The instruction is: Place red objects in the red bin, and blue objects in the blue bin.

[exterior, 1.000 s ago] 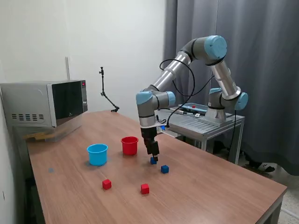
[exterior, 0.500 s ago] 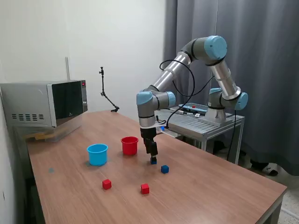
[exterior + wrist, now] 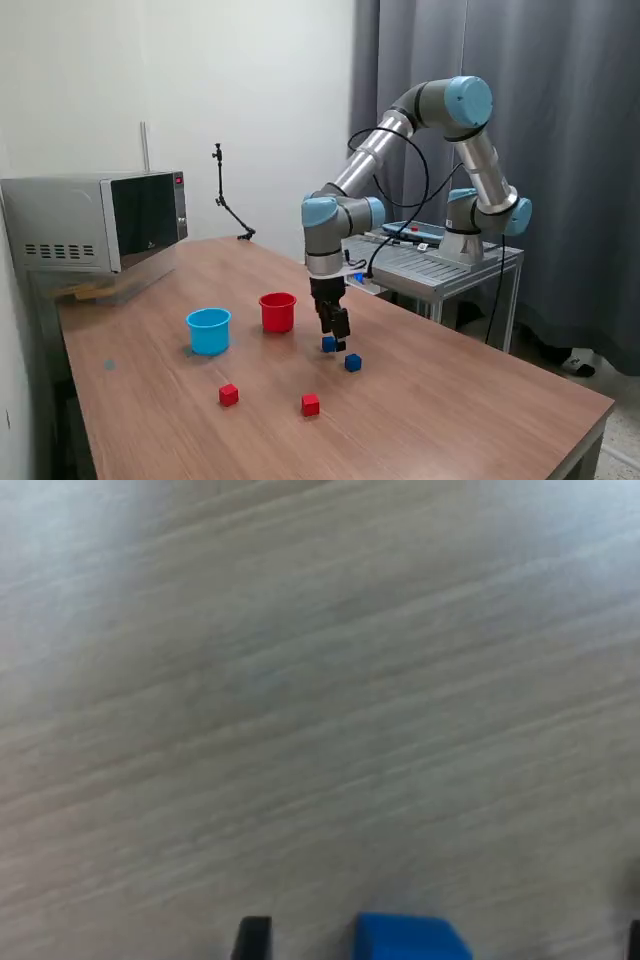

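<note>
My gripper [image 3: 335, 343] is clenched on a blue cube [image 3: 328, 344], but the cube sits off-centre, so it could slip out.

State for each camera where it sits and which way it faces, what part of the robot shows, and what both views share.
Exterior view: off the arm, to the side of the wooden table, looking across it; shows the whole arm, the gripper low over a blue cube, plus both tubs and the other cubes.
Wrist view: on the wrist, facing down close to the tabletop; two dark jaw tips and a blue cube show at the picture's edge.
Shared: the wood surface and the blue cube at the jaws.
</note>
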